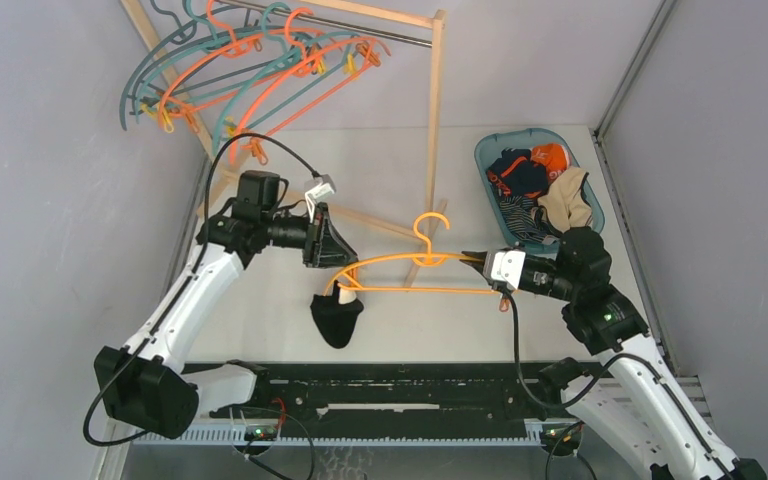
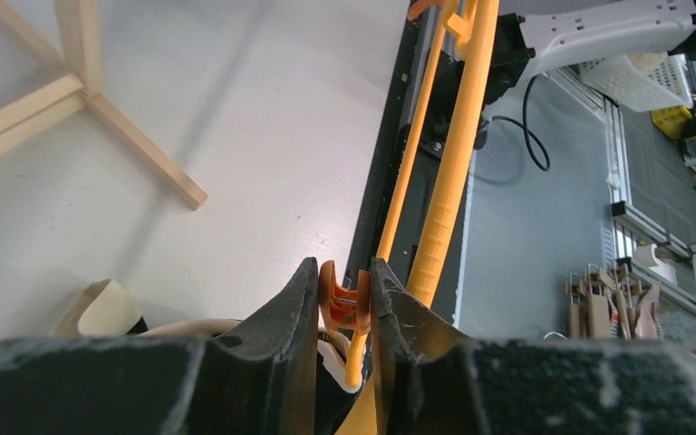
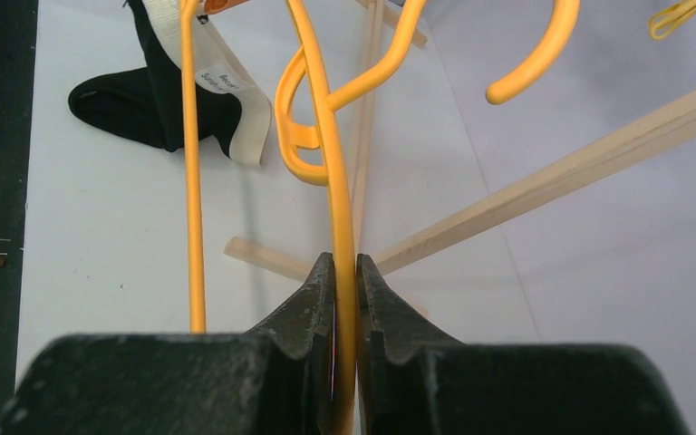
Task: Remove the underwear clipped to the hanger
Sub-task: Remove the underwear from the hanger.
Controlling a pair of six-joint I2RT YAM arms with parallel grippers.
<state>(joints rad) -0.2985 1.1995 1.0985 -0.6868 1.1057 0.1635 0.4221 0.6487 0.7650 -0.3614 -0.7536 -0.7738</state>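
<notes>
An orange hanger [image 1: 415,262] is held level above the table. My right gripper [image 1: 482,262] is shut on its right arm; the rod [image 3: 340,236] runs between the pads. My left gripper [image 1: 335,258] is at the hanger's left end, its jaws shut on the orange clip [image 2: 344,304]. A black brief with a white labelled waistband [image 1: 337,315] hangs from that clip and is clear of the table; it also shows in the right wrist view [image 3: 159,91]. Its white waistband edge [image 2: 100,313] shows beside my left fingers.
A blue basket [image 1: 490,155] at the back right holds several briefs: navy with orange trim, striped and beige. A wooden rack [image 1: 432,120] carries teal and orange hangers [image 1: 240,75] at the back left. Its foot bar [image 2: 140,149] lies near the left gripper.
</notes>
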